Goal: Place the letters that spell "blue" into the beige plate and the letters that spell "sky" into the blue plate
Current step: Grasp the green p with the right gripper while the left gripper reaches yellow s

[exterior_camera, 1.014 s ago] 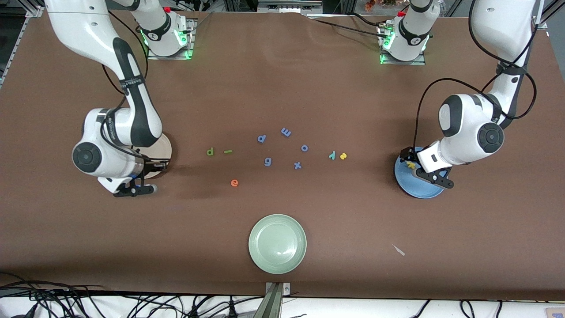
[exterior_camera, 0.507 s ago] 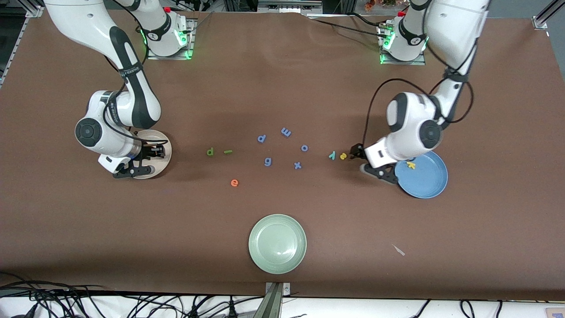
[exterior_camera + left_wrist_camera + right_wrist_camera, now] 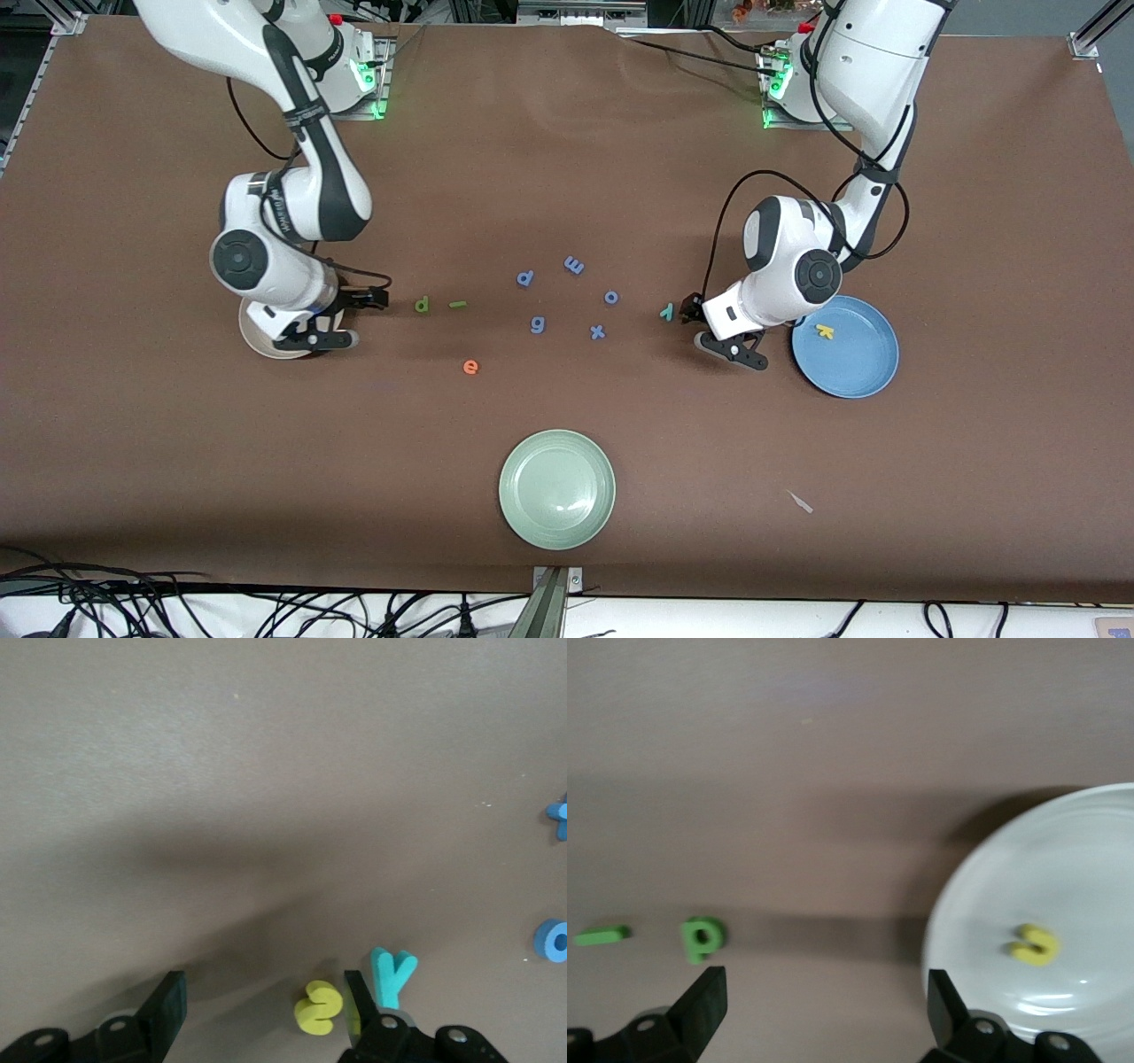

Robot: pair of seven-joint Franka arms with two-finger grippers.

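So far only the yellow u [image 3: 1035, 944] sits in the beige plate [image 3: 1099, 842] and the yellow k [image 3: 825, 331] in the blue plate [image 3: 864, 377]; b, l, e, s, y remain on the table [image 3: 567, 159]. Left tool [image 3: 261, 1014] hangs spread over the yellow s [image 3: 317, 1008]; right tool [image 3: 824, 1010] gapes empty by the plate's edge.

Both arms are glossy white with rounded shells and dark grey to black joint bands and round end caps. Thin black cables loop loosely along each forearm. Green lights glow at both bases, each topped by a small red button. The left claw [image 3: 728, 339] and right claw [image 3: 335, 320] have black fingers on metal mounts.
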